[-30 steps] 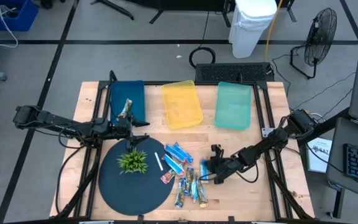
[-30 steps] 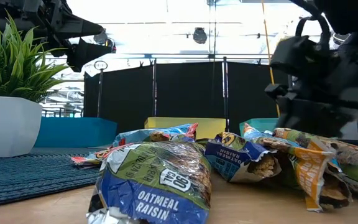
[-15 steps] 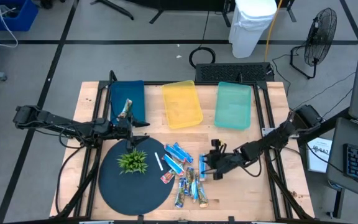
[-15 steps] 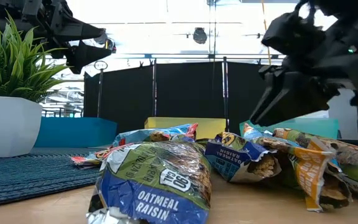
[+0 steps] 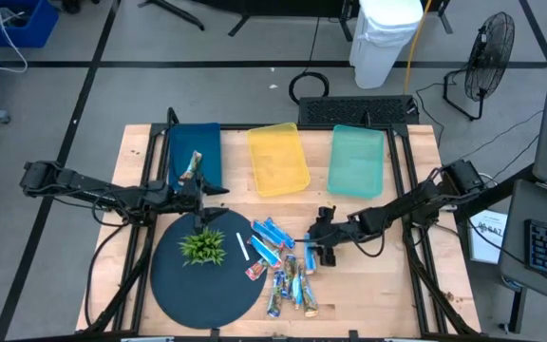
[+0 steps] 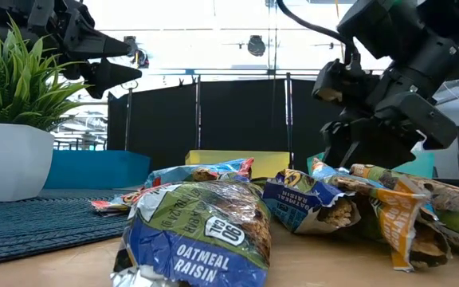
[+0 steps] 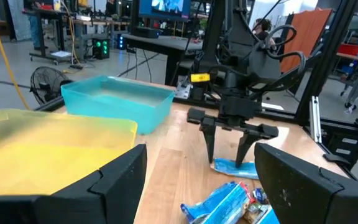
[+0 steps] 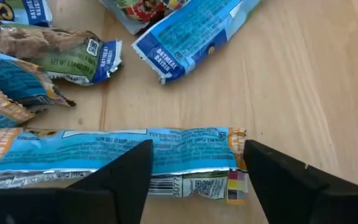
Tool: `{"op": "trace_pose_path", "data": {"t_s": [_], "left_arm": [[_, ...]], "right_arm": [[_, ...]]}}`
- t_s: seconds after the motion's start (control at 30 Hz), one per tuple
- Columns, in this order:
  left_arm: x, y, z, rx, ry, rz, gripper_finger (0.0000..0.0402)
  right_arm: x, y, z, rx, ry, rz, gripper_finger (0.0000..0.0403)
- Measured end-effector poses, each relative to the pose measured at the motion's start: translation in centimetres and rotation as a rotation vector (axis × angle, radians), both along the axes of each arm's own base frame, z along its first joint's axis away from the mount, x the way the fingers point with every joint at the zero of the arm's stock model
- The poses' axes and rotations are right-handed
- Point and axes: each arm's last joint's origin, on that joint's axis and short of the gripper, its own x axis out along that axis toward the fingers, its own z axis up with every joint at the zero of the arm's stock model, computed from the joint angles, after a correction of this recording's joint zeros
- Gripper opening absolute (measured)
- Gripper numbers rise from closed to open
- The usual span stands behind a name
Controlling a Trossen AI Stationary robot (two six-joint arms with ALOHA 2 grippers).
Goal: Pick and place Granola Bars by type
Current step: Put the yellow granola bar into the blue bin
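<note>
Several granola bars (image 5: 283, 266) lie in a loose pile on the wooden table, mostly light blue, right of the round dark mat (image 5: 198, 290). My right gripper (image 5: 316, 249) is open and points down over a light blue bar (image 8: 166, 155) at the pile's right rim. That bar lies flat on the wood. One brownish bar (image 5: 194, 167) lies in the blue tray (image 5: 196, 141). My left gripper (image 5: 207, 188) hangs open and empty near that tray's front edge, above the plant (image 5: 203, 247). My right gripper's fingers (image 7: 209, 148) come from above and point down at the light blue bar's end (image 8: 225, 158). The gap runs along the bar. One finger is over its middle and the other is just past its end. I cannot tell whether the tips touch the wrapper.
A yellow tray (image 5: 278, 160) and a teal tray (image 5: 357, 161) stand along the far edge beside the blue one. A thin white stick (image 5: 242, 247) lies at the mat's right rim. Bare wood lies right of the pile and in front of the teal tray.
My right gripper has opened from shut. It has moved a little toward the table's far side, over the light blue bar. The bars have stayed where they were.
</note>
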Motion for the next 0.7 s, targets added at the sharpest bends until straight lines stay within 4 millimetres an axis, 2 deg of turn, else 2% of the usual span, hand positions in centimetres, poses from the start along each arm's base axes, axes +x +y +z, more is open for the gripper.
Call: {"op": "trace_pose_path", "data": {"t_s": [0.13,0.27,0.57,0.7], "left_arm": [[0.00,0.00,-0.04,0.000,0.004,0.000,0.0294],[0.00,0.00,-0.05,0.001,0.006,0.000,0.0294],[0.00,0.00,-0.05,0.001,0.005,0.000,0.0294],[0.00,0.00,-0.05,0.001,0.005,0.000,0.0294]], "right_arm": [[-0.01,-0.03,-0.01,0.000,0.001,-0.003,0.0220],[-0.08,-0.06,-0.08,-0.004,0.012,-0.004,0.0176],[-0.04,-0.03,-0.03,-0.029,0.009,0.031,0.0015],[0.03,-0.02,0.04,-0.054,0.000,0.056,0.0011]]}}
